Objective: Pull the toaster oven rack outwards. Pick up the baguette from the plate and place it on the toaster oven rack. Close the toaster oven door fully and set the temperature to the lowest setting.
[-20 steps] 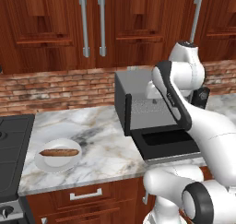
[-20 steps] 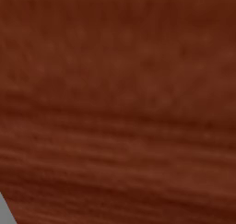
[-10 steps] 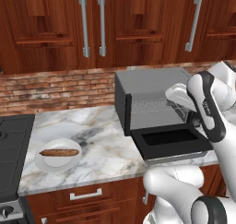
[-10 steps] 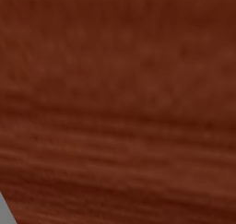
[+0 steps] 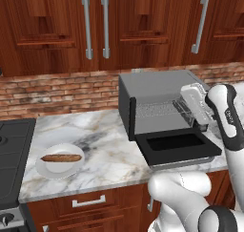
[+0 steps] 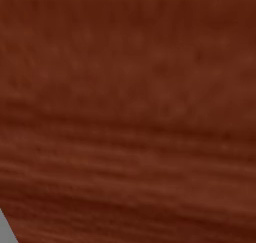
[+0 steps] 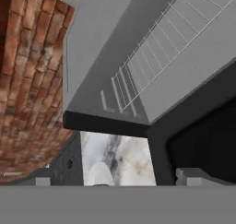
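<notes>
The robot's arm (image 5: 228, 119) covers the toaster oven's (image 5: 157, 90) right end, so its knobs are hidden. The stove (image 5: 12, 154) runs off the worktop's (image 5: 102, 152) left edge. Brown wood (image 6: 128, 112) blocks the right base view.

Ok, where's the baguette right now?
In the left base view the baguette lies on the white plate at the counter's left end, well left of the open toaster oven.

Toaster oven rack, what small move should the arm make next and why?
Probably ease the open gripper forward onto the front edge of the toaster oven rack and close on it. The toaster oven door already lies open, the rack sits inside the cavity, and the baguette waits untouched on the plate, so pulling the rack out comes first.
</notes>
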Available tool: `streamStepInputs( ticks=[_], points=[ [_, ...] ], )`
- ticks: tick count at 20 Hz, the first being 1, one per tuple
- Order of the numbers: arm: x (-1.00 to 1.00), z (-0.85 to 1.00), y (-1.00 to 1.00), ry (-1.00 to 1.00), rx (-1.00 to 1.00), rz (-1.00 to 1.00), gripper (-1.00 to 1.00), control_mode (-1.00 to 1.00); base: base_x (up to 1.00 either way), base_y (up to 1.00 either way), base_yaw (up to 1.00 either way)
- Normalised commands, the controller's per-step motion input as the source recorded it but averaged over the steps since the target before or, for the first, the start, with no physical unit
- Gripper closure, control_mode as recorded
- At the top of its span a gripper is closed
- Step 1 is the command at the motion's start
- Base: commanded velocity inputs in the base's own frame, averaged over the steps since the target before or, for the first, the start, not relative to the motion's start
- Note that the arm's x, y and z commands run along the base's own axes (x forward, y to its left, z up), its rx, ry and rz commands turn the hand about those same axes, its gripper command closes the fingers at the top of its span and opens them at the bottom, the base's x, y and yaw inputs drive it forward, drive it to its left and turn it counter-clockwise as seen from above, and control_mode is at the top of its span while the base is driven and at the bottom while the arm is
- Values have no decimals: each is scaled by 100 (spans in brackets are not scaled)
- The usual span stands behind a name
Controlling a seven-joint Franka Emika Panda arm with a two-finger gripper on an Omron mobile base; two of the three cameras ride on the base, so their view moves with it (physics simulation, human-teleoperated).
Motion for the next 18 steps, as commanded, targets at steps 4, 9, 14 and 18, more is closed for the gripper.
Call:
streamStepInputs(
  ticks=[4,9,14,18],
  points=[
    [30,0,0,12,11,-19,-100,-100,0,0,0],
    [40,-15,12,19,-4,-9,-100,-100,0,0,0],
    [29,-42,0,2,-2,0,-100,-100,0,0,0],
    [10,-51,-2,0,0,0,-100,-100,0,0,0]
  ],
)
